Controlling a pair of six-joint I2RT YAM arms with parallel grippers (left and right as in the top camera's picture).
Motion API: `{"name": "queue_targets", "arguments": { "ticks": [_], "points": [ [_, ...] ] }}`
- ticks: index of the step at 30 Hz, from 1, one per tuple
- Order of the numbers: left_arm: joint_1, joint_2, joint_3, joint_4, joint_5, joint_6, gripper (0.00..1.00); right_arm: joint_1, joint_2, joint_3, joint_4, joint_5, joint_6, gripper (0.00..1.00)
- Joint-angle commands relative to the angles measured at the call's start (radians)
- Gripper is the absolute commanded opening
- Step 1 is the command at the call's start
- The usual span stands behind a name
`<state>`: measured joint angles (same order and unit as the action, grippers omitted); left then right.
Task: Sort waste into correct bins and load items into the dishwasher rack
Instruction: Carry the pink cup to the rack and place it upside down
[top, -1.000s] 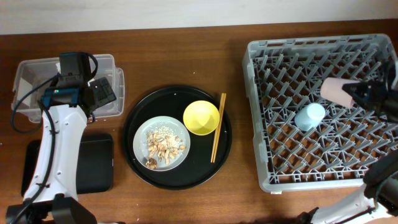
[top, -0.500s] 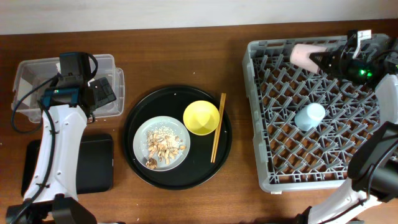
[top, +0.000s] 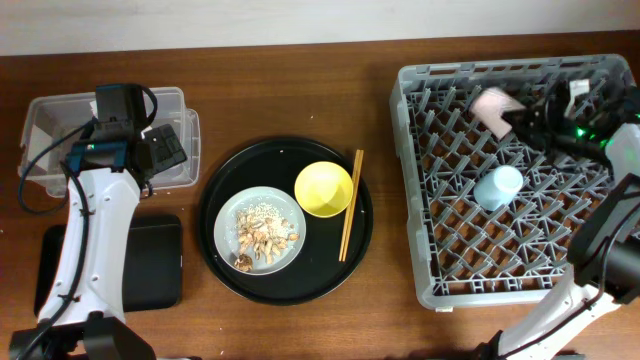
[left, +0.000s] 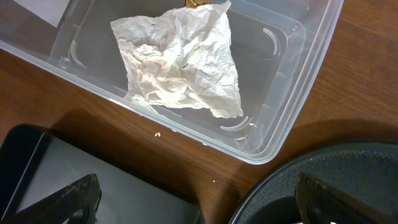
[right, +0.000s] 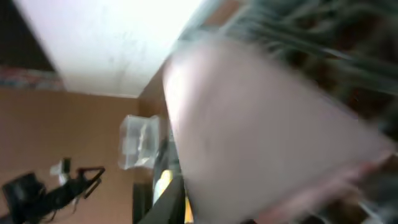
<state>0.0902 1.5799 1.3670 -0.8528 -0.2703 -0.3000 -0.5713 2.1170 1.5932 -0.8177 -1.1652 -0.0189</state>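
dishwasher rack (top: 408, 190): occupies the right side of the table. two cups are inside its outline.

round black tray (top: 215, 262): sits at the table centre, left of the rack and apart from it. it carries the plate, the bowl and the chopsticks.

clear tub (top: 40, 120): stands at the far left. left gripper (top: 165, 150) hovers over its right end. in the left wrist view the two fingertips stand wide apart at the lower corners, so the jaws are open and hold nothing.

black bin (top: 160, 270): lies just near of the tub, partly under the left arm.

grey plate (top: 225, 235): rests on the near-left part of the round tray.

yellow bowl (top: 324, 189): stands upright on the round tray, at the plate's far-right edge.

chopsticks (top: 351, 205): lie together along the right side of the round tray, just right of the bowl.

white wrapper (left: 180, 62): lies crumpled on the tub floor. a small gold scrap shows at its far edge.

light-blue cup (top: 498, 187): sits among the pegs near the rack's middle.

pink cup (top: 490, 105): tilted on its side over the far part of the rack. right gripper (top: 515, 118) is closed on it from the right. the right wrist view is blurred; the cup fills most of it.

food scraps (top: 262, 238): piled on the plate's centre.
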Motion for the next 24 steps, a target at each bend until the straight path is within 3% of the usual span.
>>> {"name": "queue_targets", "arguments": {
  "ticks": [1,6,10,14,16,17,21,24],
  "points": [
    [-0.002,-0.01,0.005,-0.001,-0.007,-0.01,0.99,-0.013,0.016,-0.011,-0.04,0.125,-0.037,0.17],
    [-0.002,-0.01,0.005,-0.002,-0.007,-0.01,0.99,-0.05,-0.086,-0.008,-0.152,0.22,-0.055,0.18],
    [-0.002,-0.01,0.005,-0.002,-0.007,-0.01,0.99,-0.082,-0.266,-0.008,-0.259,0.554,0.025,0.24],
    [-0.002,-0.01,0.005,-0.002,-0.007,-0.01,0.99,-0.044,-0.441,-0.008,-0.255,0.553,0.061,0.24],
    [-0.002,-0.01,0.005,-0.002,-0.007,-0.01,0.99,0.026,-0.445,-0.008,-0.179,0.554,0.062,0.22],
    [-0.002,-0.01,0.005,-0.002,-0.007,-0.01,0.99,0.102,-0.423,-0.009,-0.095,0.591,0.062,0.06],
    [-0.002,-0.01,0.005,-0.001,-0.007,-0.01,0.99,0.3,-0.306,-0.009,0.043,1.126,0.159,0.04],
    [-0.002,-0.01,0.005,-0.001,-0.007,-0.01,0.99,0.317,-0.229,-0.009,0.097,1.199,0.156,0.06]
  ]
}}
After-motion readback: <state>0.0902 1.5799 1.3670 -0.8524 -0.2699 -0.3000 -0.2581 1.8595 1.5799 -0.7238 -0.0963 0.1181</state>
